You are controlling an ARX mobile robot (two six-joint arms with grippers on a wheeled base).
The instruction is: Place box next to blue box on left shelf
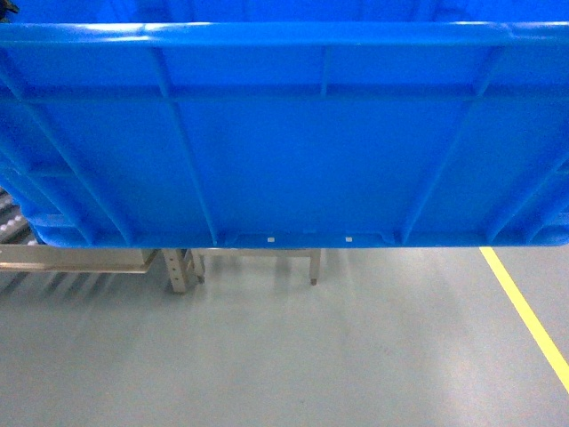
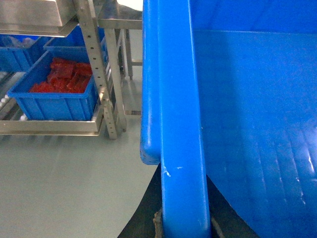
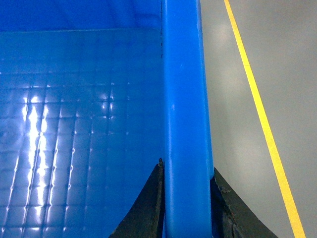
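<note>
The box (image 1: pixel 284 151), a large bright blue ribbed crate, is held up off the floor and fills the top half of the head view, hiding both arms there. My left gripper (image 2: pixel 183 225) is shut on the rim of its left wall (image 2: pixel 176 99), one black finger on each side. My right gripper (image 3: pixel 187 213) is shut on the right wall's rim (image 3: pixel 183 99) the same way. A smaller blue box (image 2: pixel 57 101) with red packets inside sits on the left shelf, whose white rollers (image 2: pixel 4 100) show beside it and also at the head view's left edge (image 1: pixel 13 218).
Perforated steel uprights (image 2: pixel 94 59) of the rack stand between the held crate and the shelf; their feet show under the crate (image 1: pixel 180 269). Another blue bin (image 2: pixel 20 57) sits further back. A yellow floor line (image 1: pixel 526 311) runs along the right over grey floor.
</note>
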